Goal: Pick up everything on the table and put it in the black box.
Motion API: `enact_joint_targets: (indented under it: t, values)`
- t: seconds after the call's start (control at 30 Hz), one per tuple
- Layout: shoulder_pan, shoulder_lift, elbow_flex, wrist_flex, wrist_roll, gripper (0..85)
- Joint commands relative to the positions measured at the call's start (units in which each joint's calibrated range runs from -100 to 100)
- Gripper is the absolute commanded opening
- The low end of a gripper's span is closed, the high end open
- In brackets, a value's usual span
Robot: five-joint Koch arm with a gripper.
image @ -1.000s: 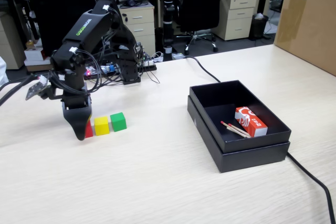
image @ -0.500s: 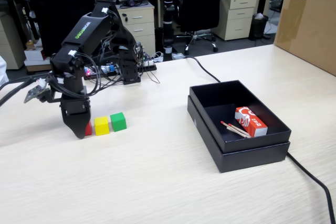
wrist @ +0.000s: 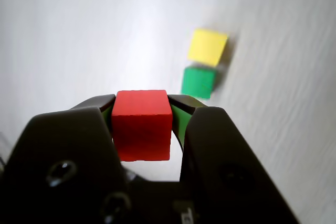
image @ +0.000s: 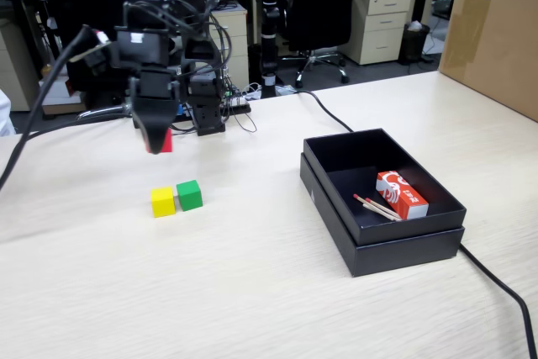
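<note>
My gripper is shut on the red cube and holds it in the air above the table. In the wrist view the red cube sits squeezed between both jaws of the gripper. Below it, the yellow cube and the green cube rest side by side on the table; the wrist view shows the yellow cube and green cube beyond the jaws. The black box stands at the right of the fixed view, well away from the gripper.
An orange-and-white matchbox and loose matchsticks lie inside the black box. A big brown carton stands at the far right. A black cable runs past the box. The arm's base and wiring sit at the table's back edge.
The gripper has risen off the table with the red cube and shifted right. The yellow and green cubes have stayed in place.
</note>
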Motion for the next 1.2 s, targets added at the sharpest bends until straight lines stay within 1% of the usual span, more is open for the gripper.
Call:
enact_joint_targets:
  t: [0.0, 0.07, 0.1, 0.13, 0.17, 0.2, 0.23, 0.3, 0.37, 0.47, 0.53, 0.63, 0.7, 0.9, 0.93, 0.97, 1.0, 1.13, 1.17]
  values:
    - [4.8, -4.8, 3.0, 0.8, 3.2, 0.8]
    - [8.0, -3.9, 4.5, 0.8, 5.0, 0.8]
    - [10.6, -2.0, 6.5, 0.9, 6.6, 0.9]
    - [11.2, -1.8, 6.9, 0.9, 6.8, 0.8]
    - [13.6, 1.0, 9.7, 0.9, 8.2, 0.9]
    - [13.8, 1.2, 10.0, 0.9, 8.3, 0.9]
    - [16.2, 5.2, 14.4, 0.9, 9.5, 0.8]
    - [18.9, 13.8, 23.0, 0.9, 10.9, 0.9]
    - [20.7, 21.6, 28.4, 0.9, 11.2, 0.9]
    - [21.8, 28.0, 31.7, 0.9, 11.2, 0.9]
    - [23.3, 45.5, 42.6, 0.9, 11.3, 0.9]
    - [23.9, 50.5, 45.3, 0.9, 11.3, 0.9]
    - [24.4, 57.1, 45.5, 0.9, 11.6, 0.9]
    - [23.6, 59.6, 41.4, 0.5, 12.3, 1.1]
    - [23.5, 59.8, 40.9, 0.5, 12.5, 2.7]
    - [23.2, 60.1, 40.2, 0.5, 12.7, 9.7]
    - [23.2, 60.1, 39.7, 0.5, 12.7, 11.2]
    - [23.1, 60.1, 37.8, 0.5, 13.0, 12.6]
    - [23.0, 60.2, 37.5, 0.5, 13.0, 18.0]
